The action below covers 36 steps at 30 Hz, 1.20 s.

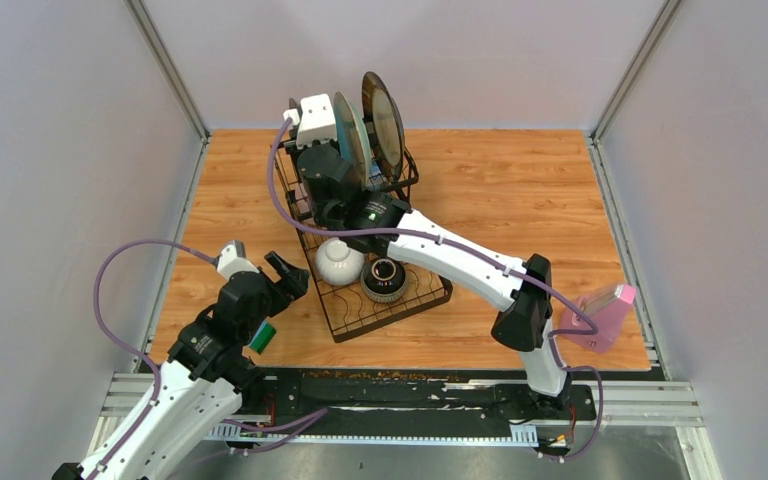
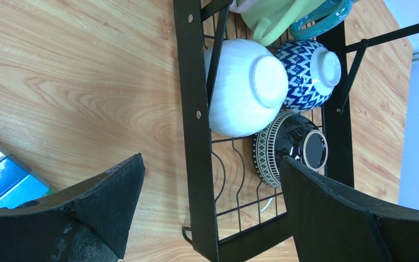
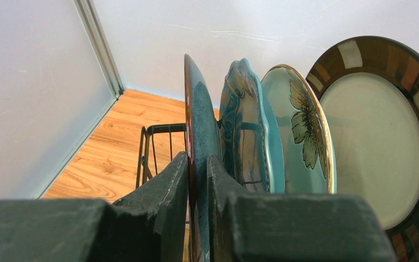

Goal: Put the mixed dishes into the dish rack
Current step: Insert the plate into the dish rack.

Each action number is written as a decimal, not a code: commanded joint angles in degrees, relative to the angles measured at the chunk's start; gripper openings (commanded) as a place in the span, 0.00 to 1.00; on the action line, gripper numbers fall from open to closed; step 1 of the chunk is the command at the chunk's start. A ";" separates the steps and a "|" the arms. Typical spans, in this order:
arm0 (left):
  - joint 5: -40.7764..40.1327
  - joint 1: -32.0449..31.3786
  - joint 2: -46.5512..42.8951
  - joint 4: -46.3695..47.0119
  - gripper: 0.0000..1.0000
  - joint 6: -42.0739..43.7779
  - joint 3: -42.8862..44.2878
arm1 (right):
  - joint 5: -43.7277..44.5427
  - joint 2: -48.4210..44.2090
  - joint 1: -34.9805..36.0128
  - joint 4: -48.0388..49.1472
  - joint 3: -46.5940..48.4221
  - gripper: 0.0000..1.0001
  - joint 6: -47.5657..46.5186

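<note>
Right fingers (image 3: 197, 164) are pinching the rim of a dark teal glazed ceramic plate with a red-brown edge (image 3: 202, 120). It stands upright, edge-on to the wrist camera, its flat plane running straight away from the fingers. It's at the back, taller end of the black wire dish rack (image 2: 195, 136).

Just beside it on the right are three more round plates standing parallel:
- scalloped teal plate (image 3: 243, 125)
- pale teal plate with a flower print (image 3: 300, 120)
- cream plate with a brown block-pattern rim (image 3: 376, 142)

The gap to the scalloped plate is narrow. I can't see whether the bottom edge is seated in a wire slot.

My read is that the next step is let go, then pull back along the plate's plane. Any sideways drift would tip it into its neighbour. Glazed ceramic on thin wire is slick, so I expect it to rock.

Left fingers (image 2: 211, 166) are spread wide and holding nothing, above the rack's near left corner and well apart from the plates. So the right arm owns this move.

The lower tray holds three upturned bowls, touching:
- white ribbed bowl (image 2: 240, 87)
- blue-and-white patterned bowl (image 2: 308, 73)
- dark bowl with a striped band (image 2: 289, 150)

A blue striped sponge (image 2: 5, 174) lies on the wood-grain counter (image 1: 510, 180).
</note>
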 commanded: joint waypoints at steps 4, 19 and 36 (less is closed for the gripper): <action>0.55 0.19 0.58 3.01 1.00 0.12 -0.45 | -4.00 -3.22 -0.24 -1.53 1.53 0.10 5.32; 1.28 0.24 1.71 3.64 1.00 0.61 -0.45 | -6.70 -5.26 -0.47 -3.17 1.31 0.15 7.60; 2.27 0.24 2.93 4.29 1.00 0.43 -0.45 | -10.85 -8.34 -0.48 -4.90 0.77 0.22 8.82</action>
